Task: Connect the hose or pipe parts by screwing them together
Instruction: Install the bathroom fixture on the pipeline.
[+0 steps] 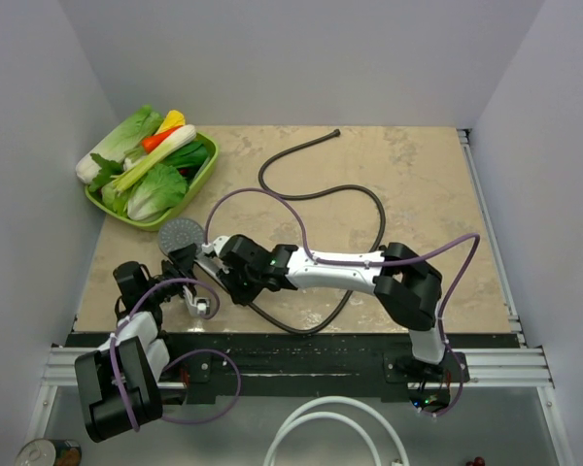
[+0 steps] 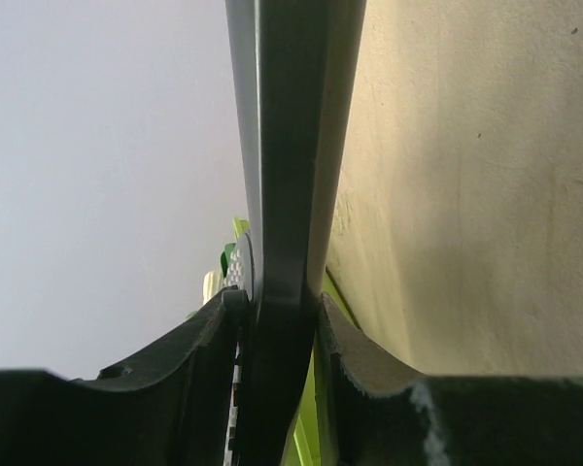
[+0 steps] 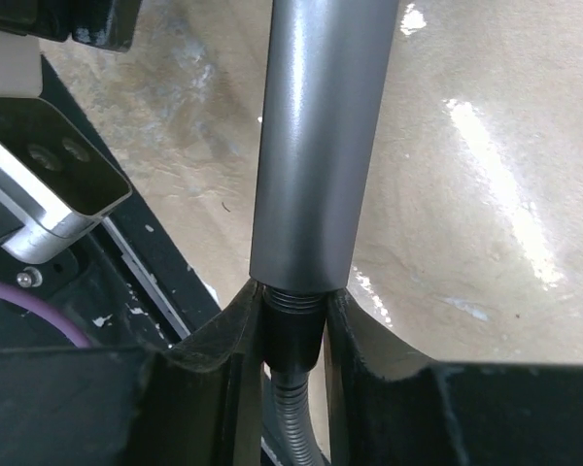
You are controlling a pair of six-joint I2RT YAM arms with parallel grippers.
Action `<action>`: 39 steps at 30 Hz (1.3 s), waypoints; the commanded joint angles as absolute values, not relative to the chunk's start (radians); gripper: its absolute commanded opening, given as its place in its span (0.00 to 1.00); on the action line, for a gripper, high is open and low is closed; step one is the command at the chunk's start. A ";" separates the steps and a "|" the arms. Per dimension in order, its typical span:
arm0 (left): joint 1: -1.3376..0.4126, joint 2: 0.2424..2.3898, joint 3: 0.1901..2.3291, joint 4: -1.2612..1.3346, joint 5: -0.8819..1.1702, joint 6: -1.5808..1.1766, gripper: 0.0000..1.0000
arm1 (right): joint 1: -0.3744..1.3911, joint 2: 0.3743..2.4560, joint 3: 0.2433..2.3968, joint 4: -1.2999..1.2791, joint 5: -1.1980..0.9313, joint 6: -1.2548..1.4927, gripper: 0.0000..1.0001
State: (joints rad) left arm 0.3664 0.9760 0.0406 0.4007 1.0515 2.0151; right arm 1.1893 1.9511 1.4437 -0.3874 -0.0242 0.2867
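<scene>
The round grey shower-head disc [image 1: 180,235] lies near the table's left front, and my left gripper [image 1: 183,258] is shut on its handle. In the left wrist view the dark handle [image 2: 291,175] runs up between the jaws of that gripper [image 2: 282,313], and the disc's dotted face [image 2: 235,274] peeks out on the left. My right gripper [image 1: 217,275] [image 3: 293,313] is shut on the black end nut [image 3: 293,335] of the dark-brown hose [image 1: 364,199] [image 3: 293,422]. The nut meets the grey handle's end [image 3: 321,146], with a few threads showing. No T-shaped fitting shows.
A green basket [image 1: 206,167] of vegetables stands at the back left, just behind the disc. The hose loops across the table's middle to its free end [image 1: 336,131] at the back. A thick white tube [image 1: 321,425] lies below the front rail [image 1: 301,361].
</scene>
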 commanded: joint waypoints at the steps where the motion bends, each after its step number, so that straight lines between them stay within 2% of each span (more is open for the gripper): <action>1: 0.360 0.963 -0.242 0.439 1.154 2.723 0.00 | 1.178 1.965 1.470 -0.293 -0.159 0.275 0.03; 10: 0.362 0.953 -0.242 0.436 1.157 2.723 0.00 | 1.042 1.973 1.326 -0.005 -0.533 0.498 0.04; 16: 0.362 0.957 -0.242 0.440 1.160 2.724 0.00 | 0.983 2.051 1.259 0.309 -0.791 0.716 0.06; 18: 0.362 0.957 -0.244 0.440 1.160 2.724 0.00 | 0.970 2.081 1.241 0.495 -0.878 0.806 0.06; 24: 0.362 0.959 -0.241 0.445 1.155 2.723 0.00 | 0.937 2.198 1.158 1.042 -0.976 1.172 0.17; 27: 0.362 0.963 -0.242 0.446 1.155 2.723 0.00 | 0.908 2.262 1.123 1.285 -0.957 1.333 0.18; 28: 0.362 0.963 -0.242 0.448 1.155 2.723 0.00 | 0.899 2.285 1.117 1.454 -0.951 1.451 0.18; 31: 0.362 0.966 -0.242 0.446 1.151 2.723 0.00 | 0.870 2.377 1.118 1.662 -0.930 1.624 0.16; 33: 0.362 0.968 -0.242 0.451 1.151 2.723 0.00 | 0.858 2.382 1.102 1.657 -0.923 1.623 0.18; 34: 0.361 0.966 -0.241 0.451 1.149 2.723 0.00 | 0.854 2.366 1.092 1.594 -0.922 1.573 0.26; 36: 0.361 0.966 -0.242 0.451 1.147 2.723 0.00 | 0.844 2.298 1.069 1.485 -0.923 1.488 0.36; 38: 0.362 0.968 -0.242 0.454 1.146 2.723 0.00 | 0.828 2.244 1.065 1.250 -0.923 1.329 0.53; 39: 0.362 0.968 -0.242 0.456 1.146 2.723 0.00 | 0.824 2.206 1.081 1.127 -0.920 1.154 0.65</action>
